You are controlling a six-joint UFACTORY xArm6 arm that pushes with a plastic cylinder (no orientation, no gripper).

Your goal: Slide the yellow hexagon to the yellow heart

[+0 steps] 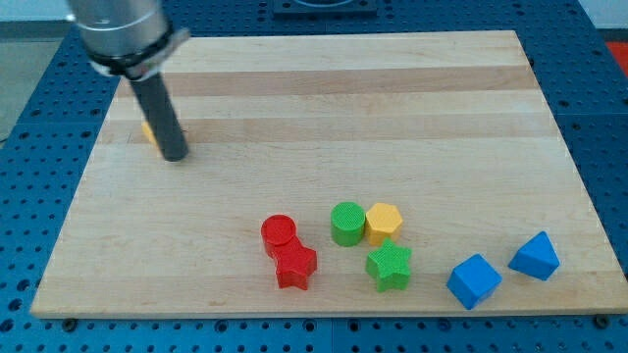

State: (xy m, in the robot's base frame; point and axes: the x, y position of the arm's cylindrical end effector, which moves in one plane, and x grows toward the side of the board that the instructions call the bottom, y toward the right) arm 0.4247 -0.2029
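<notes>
Task looking barely begun. Yellow hexagon (384, 223) sitting near bottom, right of centre, touching green cylinder (346, 223) on its left, green star (390, 266) just below. Yellow heart (147, 130) lying far off at upper left, mostly hiding behind rod, only sliver showing. My tip (175, 156) resting beside heart, well apart from hexagon. Whole slide remaining. Hexagon standing flat, no clear long axis or pointing direction. No claw on this rig: nothing grasping.

Bright, even overhead light; soft short shadows under blocks on the wooden board (324, 118). No glare. The arm's upper body (120, 29) at far left motion-blurred; rest reasonably sharp.
</notes>
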